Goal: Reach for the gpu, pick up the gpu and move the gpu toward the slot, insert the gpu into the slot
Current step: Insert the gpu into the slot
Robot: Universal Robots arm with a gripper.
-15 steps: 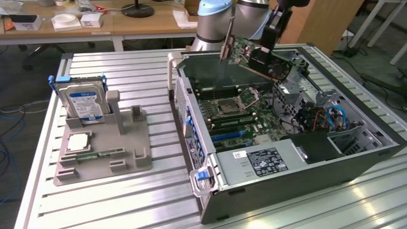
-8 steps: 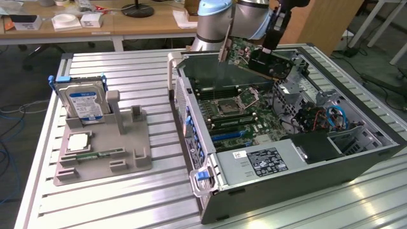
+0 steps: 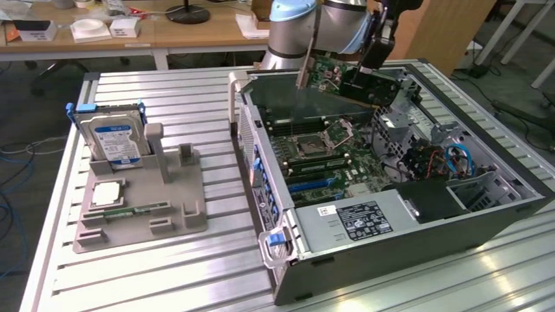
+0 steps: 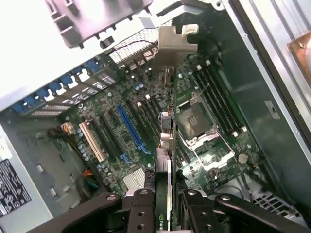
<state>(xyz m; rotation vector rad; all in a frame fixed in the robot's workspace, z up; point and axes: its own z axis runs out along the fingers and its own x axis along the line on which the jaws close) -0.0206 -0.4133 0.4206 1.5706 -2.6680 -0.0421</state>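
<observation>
The gpu [image 3: 336, 75] hangs in the air over the far edge of the open computer case [image 3: 416, 234], clamped edge-on between the closed fingers of the gripper [image 4: 167, 211], with its silver bracket [image 4: 176, 42] pointing away from the wrist. It looks light and stiff yet fragile, best taken by the card's bare edges rather than by its components. The slot [image 4: 130, 127] — probably the long blue strip on the motherboard [image 4: 109, 167] — lies below, well apart from the card.
</observation>
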